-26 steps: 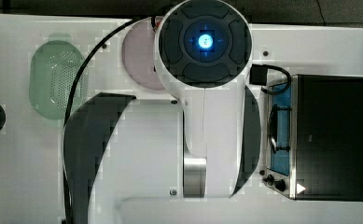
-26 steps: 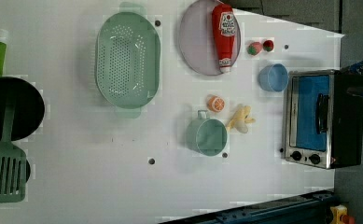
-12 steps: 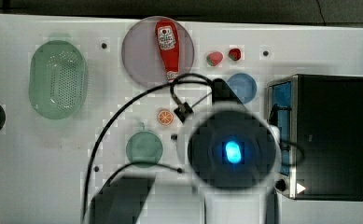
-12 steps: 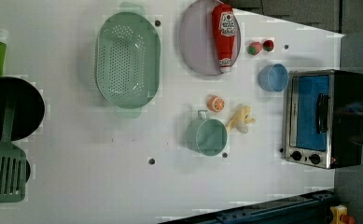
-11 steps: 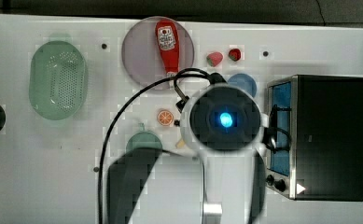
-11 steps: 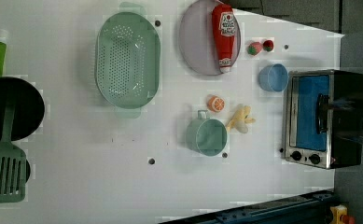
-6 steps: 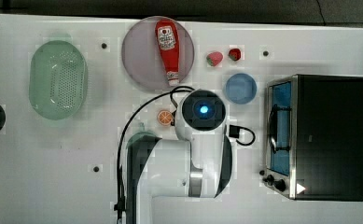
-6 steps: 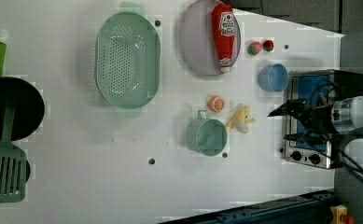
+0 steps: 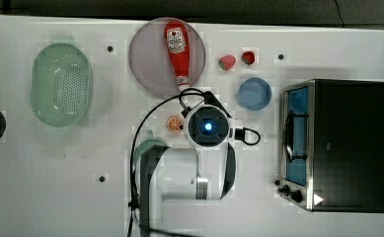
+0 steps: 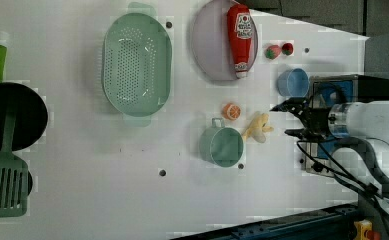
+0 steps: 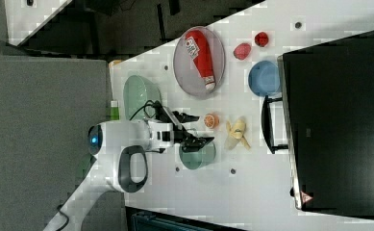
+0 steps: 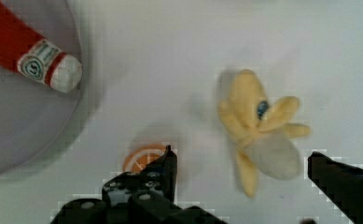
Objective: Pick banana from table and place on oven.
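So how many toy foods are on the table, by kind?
Banana: 1
Orange slice: 1
Strawberries: 2
Ketchup bottle: 1
Total: 5

light: bright, even | shadows: soft, faint on table [image 9: 56, 197] | quality: blocky edges, wrist view slightly blurred

Dark floor [image 11: 127, 24] and perhaps a grey partition [image 11: 35, 120] beyond the tabletop
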